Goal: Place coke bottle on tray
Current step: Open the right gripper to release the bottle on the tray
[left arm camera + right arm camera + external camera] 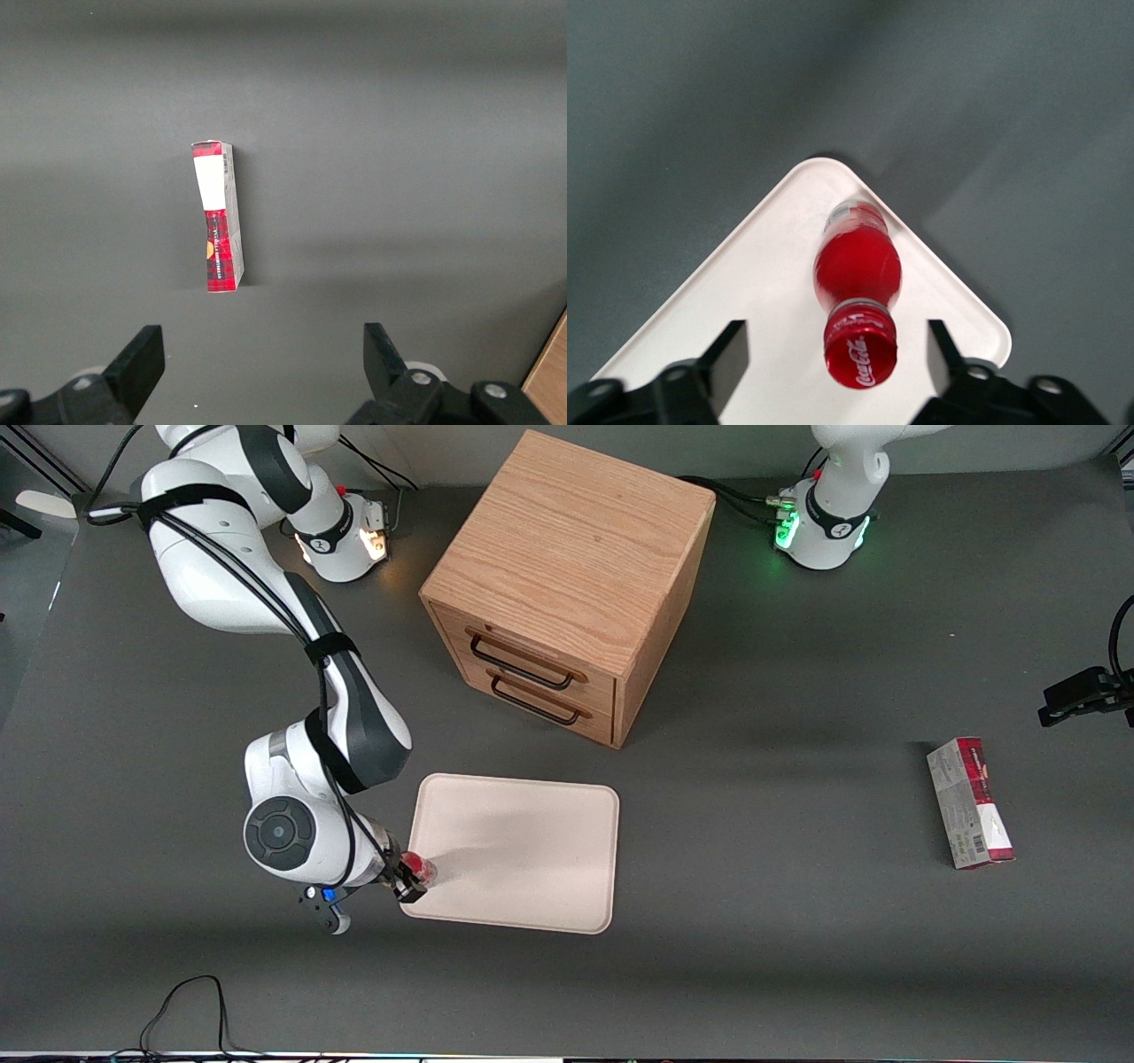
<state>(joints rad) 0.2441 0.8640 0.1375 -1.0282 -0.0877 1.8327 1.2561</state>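
Note:
The coke bottle (420, 868) stands upright on the cream-beige tray (523, 850), in the tray's corner nearest the front camera at the working arm's end. In the right wrist view I look down on its red cap and red label (859, 283), with the tray (762, 283) under it. My right gripper (409, 883) is right above the bottle and open. Its fingers (729, 356) stand wide apart on either side of the cap, with a clear gap on both sides, touching nothing.
A wooden drawer cabinet (567, 584) stands farther from the front camera than the tray. A red-and-grey carton (970, 802) lies toward the parked arm's end of the table; it also shows in the left wrist view (217, 217). A black cable (186, 1001) loops at the table's front edge.

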